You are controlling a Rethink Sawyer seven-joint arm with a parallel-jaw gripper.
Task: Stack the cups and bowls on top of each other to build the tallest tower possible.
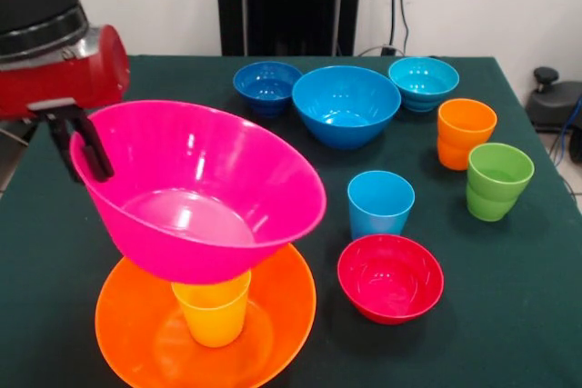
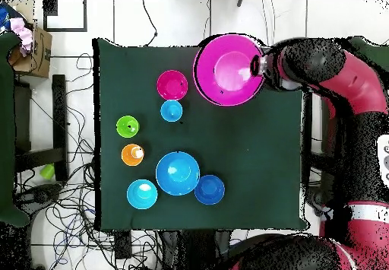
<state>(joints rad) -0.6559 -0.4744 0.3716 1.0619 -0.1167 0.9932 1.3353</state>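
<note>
The pincer [image 1: 84,144] is pinching the big pink bowl's [image 1: 205,193] rim, tilting it over the yellow cup [image 1: 213,313]. Next, it probably needs levelling.

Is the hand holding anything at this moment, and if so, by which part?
Yes: the hand grips the large glossy pink plastic bowl by its rim, on the side nearest the arm.
</note>
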